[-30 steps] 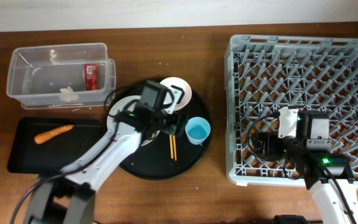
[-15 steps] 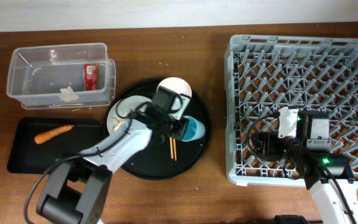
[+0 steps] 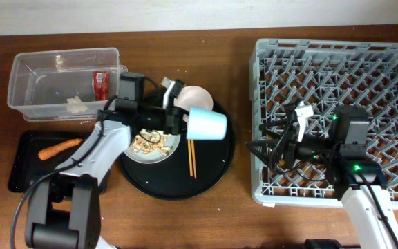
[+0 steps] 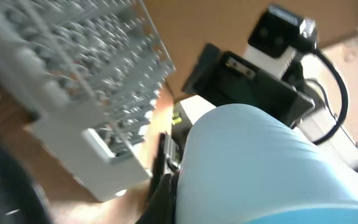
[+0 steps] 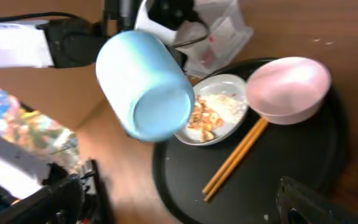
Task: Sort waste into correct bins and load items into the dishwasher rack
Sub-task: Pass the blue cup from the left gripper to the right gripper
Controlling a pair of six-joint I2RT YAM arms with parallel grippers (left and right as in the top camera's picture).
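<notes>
Currently the L gripper (image 3: 179, 119) is clamped on the light-blue cup (image 3: 206, 124). The cup is held on its side above the round black tray (image 3: 178, 183), w/ its closed base end turned toward the rack side. In the L wrist view the cup fills the lower R part of the frame. The plate (image 3: 133, 153) sits on the round tray under the L arm and carries beige food scraps (image 3: 149, 142). The bowl (image 3: 197, 98) is at the tray's rear edge, just behind the cup. The chopsticks (image 3: 192, 160) lie together on the tray beside the plate, approx. below the cup. The clear box (image 3: 47, 86) at rear L holds the red wrapper (image 3: 101, 84) and the tissue (image 3: 75, 105). The flat black tray (image 3: 26, 173) in front of it holds the carrot (image 3: 59, 148). The R gripper (image 3: 254, 147) hangs over the L edge of the dishwasher rack (image 3: 337, 62), pointing toward the cup. Its fingers are wide open.
</notes>
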